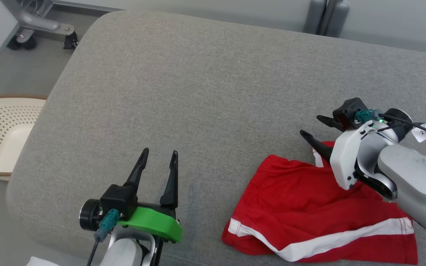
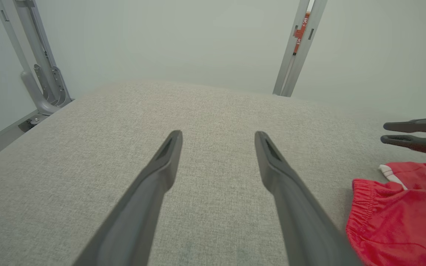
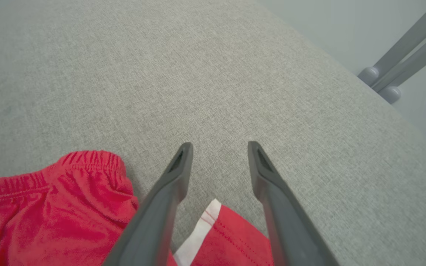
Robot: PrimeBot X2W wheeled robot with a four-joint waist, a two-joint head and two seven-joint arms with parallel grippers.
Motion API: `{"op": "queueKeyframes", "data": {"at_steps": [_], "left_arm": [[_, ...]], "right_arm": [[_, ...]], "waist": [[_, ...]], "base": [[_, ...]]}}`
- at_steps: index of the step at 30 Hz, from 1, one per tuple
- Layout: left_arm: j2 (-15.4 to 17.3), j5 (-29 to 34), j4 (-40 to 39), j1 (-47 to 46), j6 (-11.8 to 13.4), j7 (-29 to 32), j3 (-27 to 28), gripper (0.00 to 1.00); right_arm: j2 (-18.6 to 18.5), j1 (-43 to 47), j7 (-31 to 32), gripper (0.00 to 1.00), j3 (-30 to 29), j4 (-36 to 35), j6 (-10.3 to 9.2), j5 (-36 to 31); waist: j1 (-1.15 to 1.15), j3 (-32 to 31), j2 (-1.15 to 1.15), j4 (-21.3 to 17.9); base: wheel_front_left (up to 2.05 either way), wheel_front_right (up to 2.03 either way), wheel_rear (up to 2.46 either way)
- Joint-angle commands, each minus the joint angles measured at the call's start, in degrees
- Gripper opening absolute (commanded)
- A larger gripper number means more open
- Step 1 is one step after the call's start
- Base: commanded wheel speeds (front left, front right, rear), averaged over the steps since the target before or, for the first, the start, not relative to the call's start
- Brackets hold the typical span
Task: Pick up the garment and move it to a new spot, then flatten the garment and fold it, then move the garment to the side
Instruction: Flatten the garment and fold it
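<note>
The red shorts [image 1: 309, 207] lie rumpled by the bench's [image 1: 198, 92] near edge. Our left gripper [image 1: 160, 152] and right gripper [image 1: 310, 125] stand spread, empty. Closing at the hem, we risk catching one layer and bunching the cloth.

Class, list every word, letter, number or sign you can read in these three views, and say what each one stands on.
"C": dark letter on the red shorts, cut off at the left wrist view's edge.
White tag on the right arm: a dark "2".
Red sign on the grey post: pale characters, too blurred to read.
</note>
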Motion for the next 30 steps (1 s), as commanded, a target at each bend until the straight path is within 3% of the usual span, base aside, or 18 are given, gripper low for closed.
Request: {"op": "queueKeyframes", "data": {"at_steps": [1,5,9,21,22,23,24,25,30], "left_arm": [[0.09,0.29,-0.07,0.35,0.04,-0.01,0.25,1.0],[0.09,0.26,-0.02,0.03,-0.26,-0.01,-0.08,1.0],[0.11,-0.26,-0.05,-0.77,-0.43,-0.01,-0.81,1.0],[0.11,-1.28,0.43,-1.44,-0.01,-0.01,-1.81,1.0],[0.1,-1.31,0.48,-1.41,0.06,-0.01,-1.85,1.0],[0.11,-1.36,0.49,-1.35,0.13,-0.01,-1.83,1.0],[0.1,-1.42,0.52,-1.27,0.17,-0.01,-1.85,1.0],[0.1,-1.41,0.53,-1.21,0.2,-0.01,-1.87,1.0],[0.1,-1.47,0.41,-0.95,0.46,-0.01,-1.97,1.0]], "right_arm": [[-1.63,0.87,0.82,1.0,1.32,-3.28,-0.06,1.76],[-7.65,0.48,4.92,1.0,7.7,-14.55,-0.08,6.0],[-11.01,-0.24,8.3,1.0,10.33,-20.26,-0.06,9.25],[-9.46,1.67,17.47,1.0,11.54,-19.0,-0.06,11.26],[-9.33,1.94,18.35,0.92,11.47,-18.84,-0.06,11.03],[-9.23,2.23,19.08,0.49,11.48,-18.76,-0.06,10.94],[-9.24,2.38,19.78,0.13,11.49,-18.49,-0.06,10.59],[-9.23,2.35,20.06,0.0,11.49,-18.21,-0.06,10.04],[-8.77,0.22,17.35,0.0,11.45,-14.54,-0.09,7.77]], "waist": [[0.0,-0.52,0.0,-1.43],[0.0,-0.19,0.0,-2.04],[0.0,0.48,0.0,-1.59],[0.0,1.32,0.0,2.97],[0.0,1.26,0.0,3.27],[0.0,1.21,0.0,3.42],[0.0,1.17,0.0,3.59],[0.0,1.15,0.0,3.7],[0.0,1.23,0.0,3.89]], "base": [[0.0,0.0,0.0],[0.0,0.0,0.0],[0.0,0.0,0.0],[0.0,0.0,0.0],[0.0,0.0,0.0],[0.0,0.0,0.0],[0.0,0.0,0.0],[0.0,0.0,0.0],[0.0,0.0,0.0]]}}
